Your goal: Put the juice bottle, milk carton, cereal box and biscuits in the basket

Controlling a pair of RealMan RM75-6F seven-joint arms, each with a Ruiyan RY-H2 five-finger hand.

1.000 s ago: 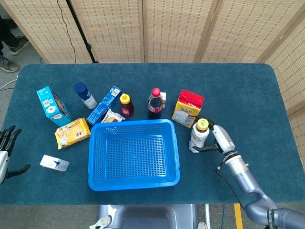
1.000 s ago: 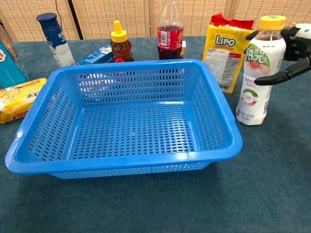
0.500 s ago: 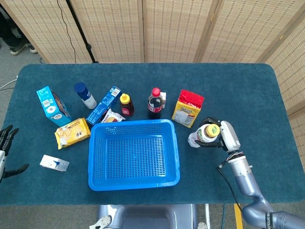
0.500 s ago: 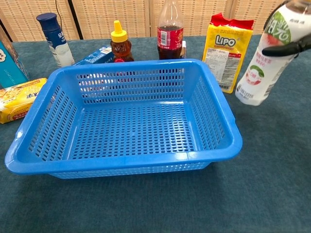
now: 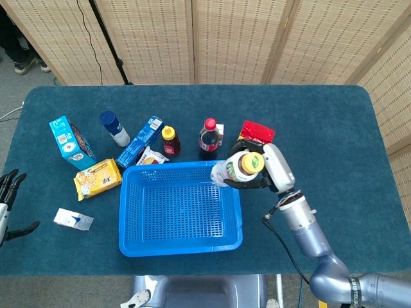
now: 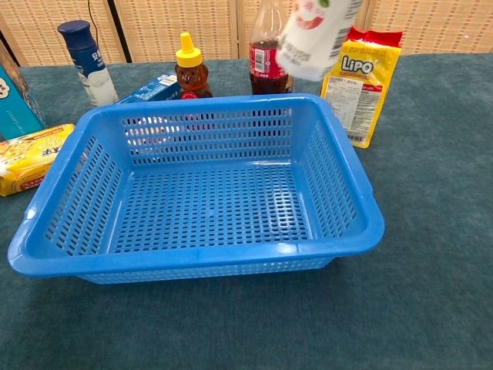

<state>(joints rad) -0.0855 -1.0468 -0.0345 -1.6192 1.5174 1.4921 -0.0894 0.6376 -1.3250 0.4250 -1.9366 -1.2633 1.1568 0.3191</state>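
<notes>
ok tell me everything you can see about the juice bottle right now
The juice bottle is a pale plastic bottle with a yellow cap and a white label printed in green and red. It is off the table, tilted, held by the right hand near its cap end. In the head view its lower end hangs over the back right corner of the blue basket, which is empty. The chest view shows only its lower part, at the top edge.

In the chest view, the white plastic juice bottle (image 6: 317, 35) is cut off by the top edge, its cap unseen. The dark cola bottle (image 6: 269, 54) loses its neck there. The yellow-and-red biscuit bag (image 5: 255, 133) sits partly hidden in the head view.
</notes>
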